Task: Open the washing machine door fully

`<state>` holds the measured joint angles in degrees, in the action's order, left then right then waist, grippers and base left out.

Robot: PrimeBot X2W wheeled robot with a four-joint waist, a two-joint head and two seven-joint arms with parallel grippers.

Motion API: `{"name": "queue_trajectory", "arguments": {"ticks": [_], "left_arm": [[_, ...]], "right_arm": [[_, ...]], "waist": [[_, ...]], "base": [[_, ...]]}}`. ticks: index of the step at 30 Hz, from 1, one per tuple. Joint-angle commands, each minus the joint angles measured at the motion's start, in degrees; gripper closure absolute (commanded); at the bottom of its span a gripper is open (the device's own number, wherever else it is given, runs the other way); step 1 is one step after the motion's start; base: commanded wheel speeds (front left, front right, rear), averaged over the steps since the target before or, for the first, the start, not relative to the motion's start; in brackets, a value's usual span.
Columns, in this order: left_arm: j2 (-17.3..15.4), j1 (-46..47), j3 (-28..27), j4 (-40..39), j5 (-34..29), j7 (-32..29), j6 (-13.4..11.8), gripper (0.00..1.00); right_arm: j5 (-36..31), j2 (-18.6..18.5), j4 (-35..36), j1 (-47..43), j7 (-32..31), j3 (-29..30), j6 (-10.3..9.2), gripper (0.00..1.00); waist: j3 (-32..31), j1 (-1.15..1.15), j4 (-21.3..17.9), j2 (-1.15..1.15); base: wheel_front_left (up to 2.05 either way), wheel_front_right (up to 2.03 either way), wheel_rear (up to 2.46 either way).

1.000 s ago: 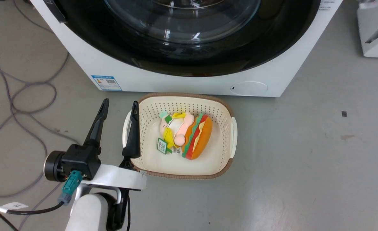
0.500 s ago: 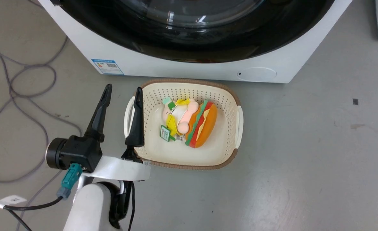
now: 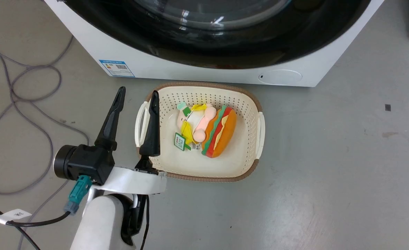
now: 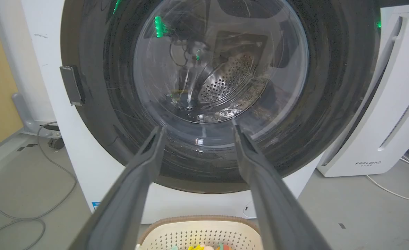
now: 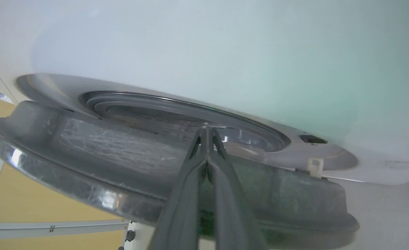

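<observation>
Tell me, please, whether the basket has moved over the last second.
No. The basket keeps its place below the white flap; only the camera shifted.

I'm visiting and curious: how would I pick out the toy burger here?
Find the white washing machine; on the floor right in front sits a cream basket with a brown rim. Inside lie two toys: the burger is the orange one with red and green stripes, beside a pale pink plush.
</observation>
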<state>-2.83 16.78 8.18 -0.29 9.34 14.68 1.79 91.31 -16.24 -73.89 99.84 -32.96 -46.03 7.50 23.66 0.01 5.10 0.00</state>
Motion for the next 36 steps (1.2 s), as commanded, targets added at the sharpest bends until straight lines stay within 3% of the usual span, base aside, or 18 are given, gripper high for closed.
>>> {"name": "queue_trajectory", "arguments": {"ticks": [1, 18, 36], "left_arm": [[0.0, 0.8, 0.0, 0.2, 0.0, 0.3, 0.1, 0.00], [0.0, -3.2, -0.3, 3.0, -2.5, 0.3, 0.5, 0.00], [-0.7, -12.3, -2.8, 7.9, -6.3, 0.3, 1.1, 0.00]], "right_arm": [[0.1, 2.0, -0.1, -1.2, -1.4, -0.5, -0.01, 1.00], [1.8, 2.2, 5.5, -13.0, -6.5, -0.4, -0.01, 1.00], [5.5, 2.1, 19.7, -33.6, -8.1, -0.4, -0.01, 1.00]], "waist": [[-0.3, -0.01, 0.0, 0.00], [-7.1, -0.01, -0.7, 0.00], [-18.0, -0.01, -0.6, 0.00]], "base": [[0.00, 0.00, 0.00], [0.00, 0.00, 0.00], [0.00, 0.00, 0.00]]}}
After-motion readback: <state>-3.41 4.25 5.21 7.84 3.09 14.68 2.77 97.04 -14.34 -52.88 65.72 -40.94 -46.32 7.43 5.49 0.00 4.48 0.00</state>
